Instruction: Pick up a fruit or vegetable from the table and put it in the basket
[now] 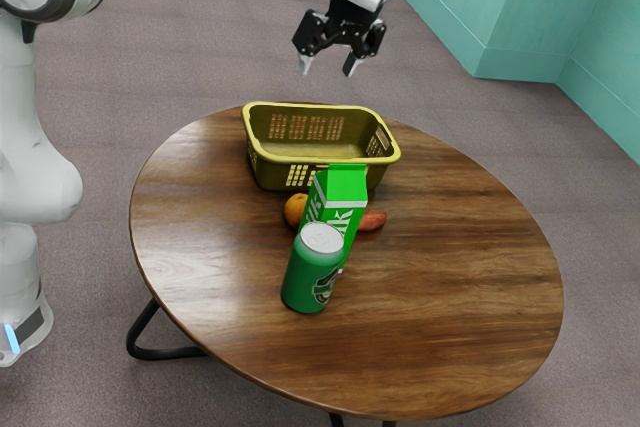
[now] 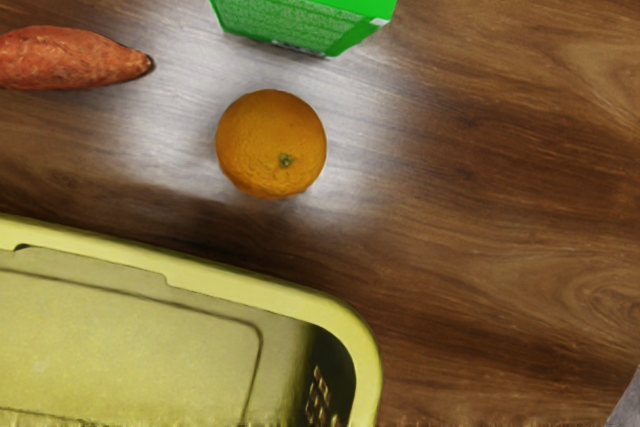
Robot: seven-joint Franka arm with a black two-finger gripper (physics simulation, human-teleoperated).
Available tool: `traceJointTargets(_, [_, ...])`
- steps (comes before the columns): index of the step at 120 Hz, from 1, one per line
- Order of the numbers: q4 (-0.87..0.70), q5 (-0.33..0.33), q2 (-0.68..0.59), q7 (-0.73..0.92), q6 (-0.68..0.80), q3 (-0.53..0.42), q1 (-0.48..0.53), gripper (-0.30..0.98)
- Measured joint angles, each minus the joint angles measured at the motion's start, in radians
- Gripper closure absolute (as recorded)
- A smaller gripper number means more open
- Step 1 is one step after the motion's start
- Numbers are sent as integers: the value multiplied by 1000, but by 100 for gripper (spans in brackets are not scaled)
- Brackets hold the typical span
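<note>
can [image 1: 312, 272] nearest; behind it the carton [image 1: 344, 187], orange [image 1: 295, 210] and yam [image 1: 374, 220], then the basket [image 1: 285, 159] by the tabletop's [image 1: 455, 277] far edge. the claw [image 1: 328, 67] is wide, empty, high up.

from the wrist, the orange sits between carton and basket, down and inward from the claw; round, no long axis. the yam's tip points roughly its way.

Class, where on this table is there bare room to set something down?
The widest bare patch of table lies toward the exterior view's right, between the sweet potato and the edge. Another lies leftward, between the can and the edge. Crowded: the middle, where basket, orange, carton and can bunch up.
</note>
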Motion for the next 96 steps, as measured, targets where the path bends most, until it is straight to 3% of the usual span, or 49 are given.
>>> traceJointTargets(11, [-2,-1,-1,-2,-15,129,-116,0])
traceJointTargets(23, [-25,-9,-9,-4,-31,192,-157,0])
traceJointTargets(34, [-37,-22,-11,-6,-31,204,-185,0])
traceJointTargets(55, [-48,-36,-28,-7,119,231,-301,0])
traceJointTargets(96, [-43,-6,-49,21,269,249,-297,0])
